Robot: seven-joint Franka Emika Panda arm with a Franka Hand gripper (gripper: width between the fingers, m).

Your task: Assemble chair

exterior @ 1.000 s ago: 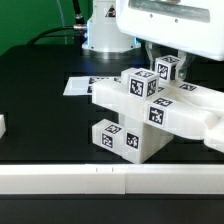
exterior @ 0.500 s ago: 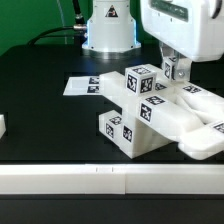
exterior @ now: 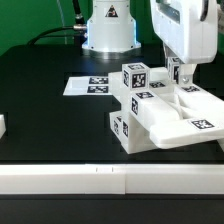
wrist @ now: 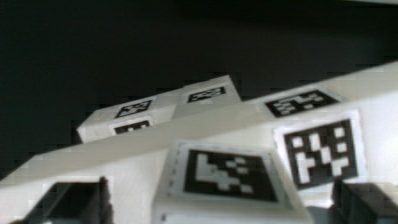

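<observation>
No brand names or readable writing appear anywhere; the only markings are a triangular warning sign on the robot's base and small black-and-white square tags, patterns rather than letters. In the exterior view I count such tags on the upper cube faces, on the lower block and on the flat plate of the chair (exterior: 160,110).

The chair is a matte white, blocky plastic assembly, partly built. It stands on the black worktop (exterior: 40,100), toward the exterior view's right. A tagged block forms its base, touching the worktop. A second tagged cube sits higher, at the top of the stack. A broad flat plate extends from the stack toward the exterior view's right, carrying one tag on its upper face near the far corner. Edges are square and clean; the surfaces show no visible damage.

Behind the chair, flat on the worktop, lies the marker board (exterior: 92,85), thin and white, with several tags. A white rail (exterior: 100,177) runs along the near edge of the worktop.

My pincer (exterior: 180,80) hangs over the chair's upper part at the exterior view's right. In the wrist view both dark fingers (wrist: 75,203) stand wide apart, one on each side of the tagged white faces, and I hold nothing. Whether a fingertip touches the plastic, I cannot tell.
</observation>
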